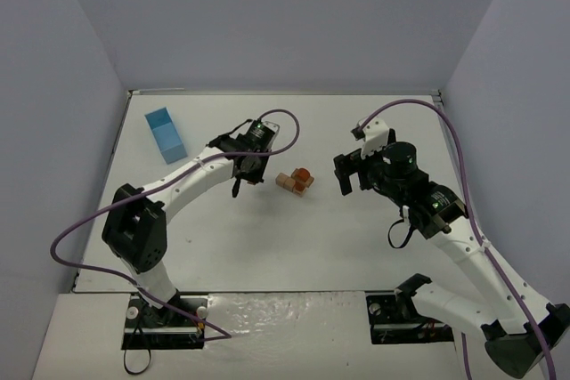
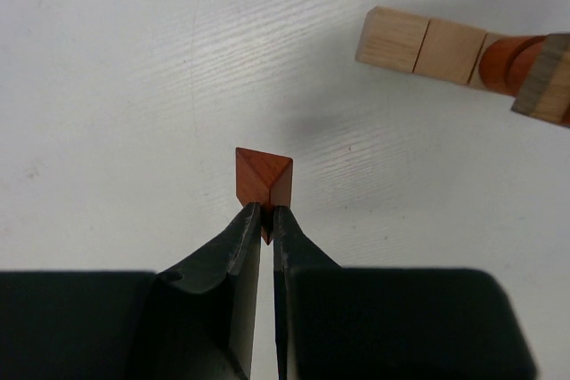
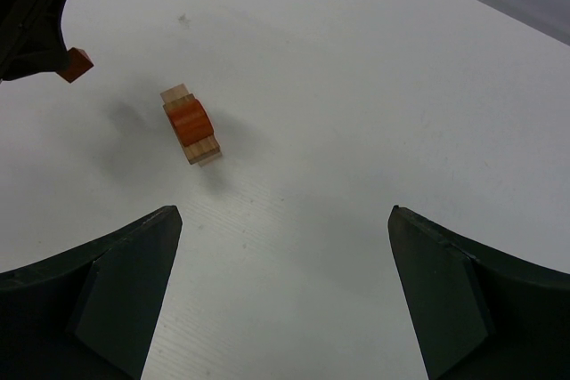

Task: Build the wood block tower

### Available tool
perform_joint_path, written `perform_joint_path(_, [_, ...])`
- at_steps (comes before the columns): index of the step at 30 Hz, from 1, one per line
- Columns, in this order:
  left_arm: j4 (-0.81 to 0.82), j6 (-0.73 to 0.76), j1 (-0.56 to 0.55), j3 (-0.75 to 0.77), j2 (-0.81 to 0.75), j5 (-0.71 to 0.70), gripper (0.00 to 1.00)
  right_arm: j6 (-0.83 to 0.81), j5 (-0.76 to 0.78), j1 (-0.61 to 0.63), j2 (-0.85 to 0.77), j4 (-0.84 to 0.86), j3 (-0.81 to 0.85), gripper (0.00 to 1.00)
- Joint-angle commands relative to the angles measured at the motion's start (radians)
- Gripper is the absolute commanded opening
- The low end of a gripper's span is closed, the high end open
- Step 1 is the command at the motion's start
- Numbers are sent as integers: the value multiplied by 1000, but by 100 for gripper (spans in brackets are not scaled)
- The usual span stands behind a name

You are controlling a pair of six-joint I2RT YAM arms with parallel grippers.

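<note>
As left gripper (image 2: 265,215) pinches wedge (image 2: 263,175) — aloft

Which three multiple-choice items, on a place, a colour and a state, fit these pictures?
1. Where does the blue box lie? A. far left B. centre C. near right
2. What colour is the block in the left end effector? A. tan B. reddish-brown C. blue
3. How is the right end effector? A. shut on a block B. shut, empty C. open
Answers: 1 A, top view shows it far left. 2 B, seen in the left wrist view. 3 C, its jaws stand wide apart.
</note>
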Motion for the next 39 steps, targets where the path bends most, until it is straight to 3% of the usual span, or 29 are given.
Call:
perform_joint_path(1, [5,32,-11,96,2,-1,0,-4,23,-12,-17,38,41,100])
perform_joint_path(19, [9,60,-64,292,176,30,0,-15,75,-38,-60,10,33,100])
perform_joint_path(39, [3,36,-85,342,275,31,0,-31,76,-60,-64,-18,37,100])
